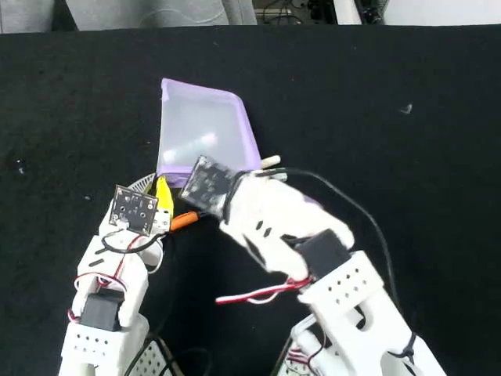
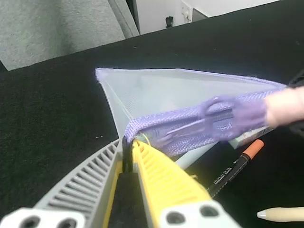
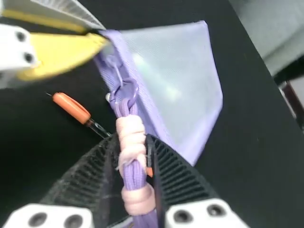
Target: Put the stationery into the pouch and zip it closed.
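My right gripper (image 3: 134, 142) is clenched on the pouch's braided zip cord (image 3: 127, 124), and my left gripper (image 2: 129, 145) is pinched onto the corner of the purple zip edge. The translucent pouch (image 1: 200, 137) lies on the black table (image 1: 391, 94) just ahead of both arms. I can see an orange-capped pen (image 1: 185, 221) on the table beside the zip edge, outside the pouch, between the two grippers.

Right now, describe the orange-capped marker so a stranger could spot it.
Find the translucent purple zip pouch on the black table. Just off its zippered edge, beside the yellow-fingered left gripper, lies a black marker pen, outside the pouch. Its orange cap sets it apart from the plain cream stick nearby.
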Available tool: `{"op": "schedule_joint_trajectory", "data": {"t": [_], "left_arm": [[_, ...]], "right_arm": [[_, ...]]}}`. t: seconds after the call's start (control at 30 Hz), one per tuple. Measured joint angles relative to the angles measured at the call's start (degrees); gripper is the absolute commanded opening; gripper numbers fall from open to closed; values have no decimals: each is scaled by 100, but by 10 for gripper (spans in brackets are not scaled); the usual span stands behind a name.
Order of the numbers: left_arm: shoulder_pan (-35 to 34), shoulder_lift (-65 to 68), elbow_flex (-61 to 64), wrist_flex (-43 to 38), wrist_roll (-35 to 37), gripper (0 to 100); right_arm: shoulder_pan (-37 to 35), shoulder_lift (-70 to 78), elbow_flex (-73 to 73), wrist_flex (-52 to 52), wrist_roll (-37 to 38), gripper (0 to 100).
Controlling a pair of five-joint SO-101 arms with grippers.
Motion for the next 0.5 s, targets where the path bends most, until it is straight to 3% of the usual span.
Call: {"op": "schedule_joint_trajectory", "data": {"t": [0.33, 0.5], "left_arm": [[-431, 18, 35, 0, 0, 28], [-440, 18, 35, 0, 0, 28]], "right_arm": [[1231, 0, 0, 413, 475, 11], [2259, 0, -105, 853, 730, 11]]}}
